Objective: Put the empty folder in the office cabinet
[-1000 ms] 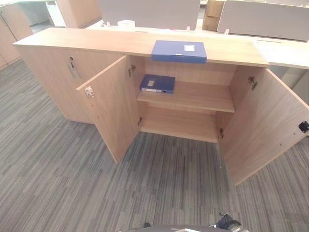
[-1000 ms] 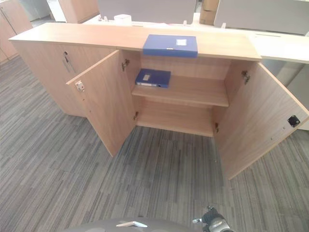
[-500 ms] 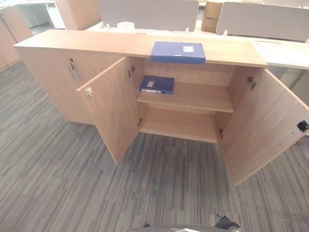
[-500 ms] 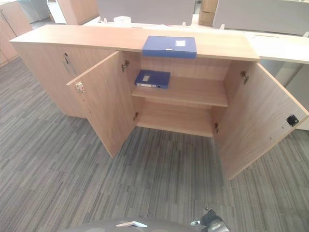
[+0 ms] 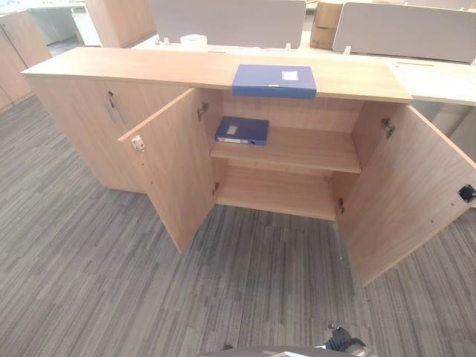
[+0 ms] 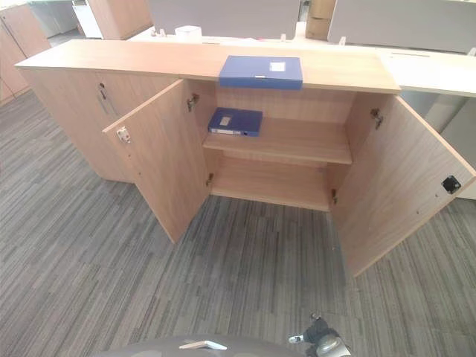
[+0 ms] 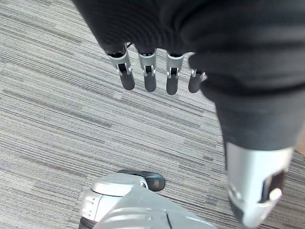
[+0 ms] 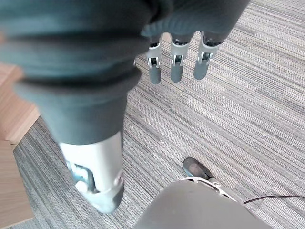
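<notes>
The left hand hangs over the grey striped carpet with its fingers straight and relaxed in a row, holding nothing. The right hand hangs the same way over the carpet, fingers straight, loosely spread and empty.

Well ahead of both hands, across a stretch of carpet, stands the low wooden cabinet. Its two doors stand wide open: the left door swings out toward the robot's left hand side, the right door toward its right hand side. Between them the open compartment shows a middle shelf and a bottom shelf.

A blue folder lies flat on the cabinet's top, right above the open compartment and far from either hand. A second blue folder lies flat on the middle shelf, at its left end, close to the hinge side of the left door. I cannot tell from the pictures which of the two is empty.

The left part of the cabinet has closed doors with slim metal handles. Behind the cabinet stand grey desk screens, and a small white thing sits beyond the cabinet's top.
</notes>
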